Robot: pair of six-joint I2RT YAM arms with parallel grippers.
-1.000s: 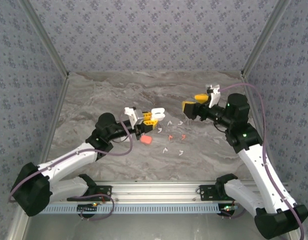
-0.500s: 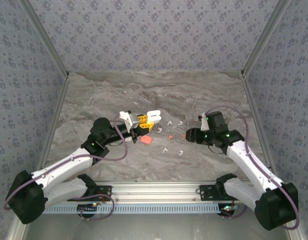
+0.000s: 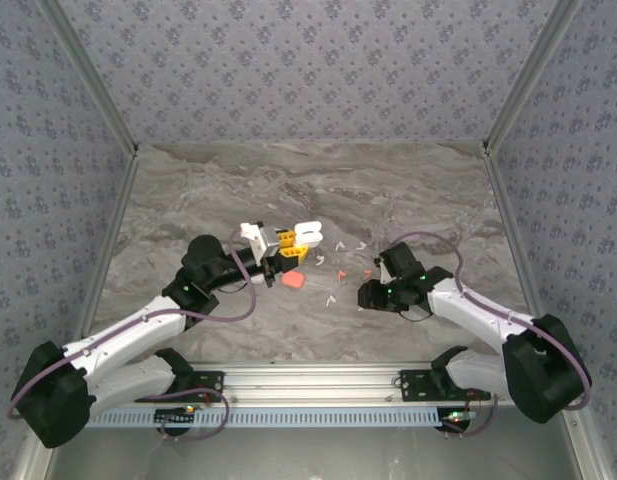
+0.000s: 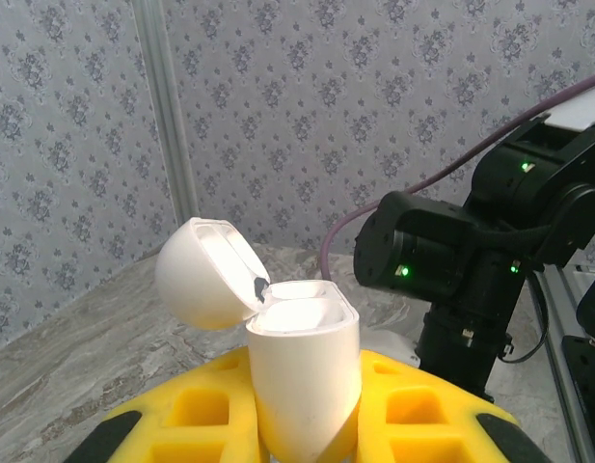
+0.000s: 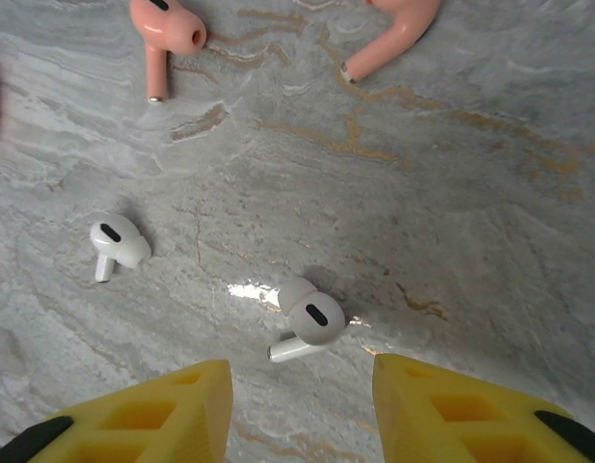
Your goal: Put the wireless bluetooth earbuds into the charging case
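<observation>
Left side: white charging case clamped upright in left gripper, jaws pinched tight on its lower body. Lid flipped back, wells facing up. Judged deliberate: keeps the opening free and presented toward the other arm for loading. From above, held off the marble table, just beyond a coral case lying flat.

Right side: right gripper hovering low over the scattered wireless bluetooth earbuds, jaws moderately apart, gripping nothing. Lined up on one white earbud, on its side just ahead of the gap, stem pointing lower left, touching neither finger. Second white earbud off to the left. Two coral earbuds near the top edge, well apart from the target.

Step in hand, by judgement: pick of the nearer white bud. Calls for lowering and centring before closing. Small and smooth, so likely to skid or pop out under the pinch.
</observation>
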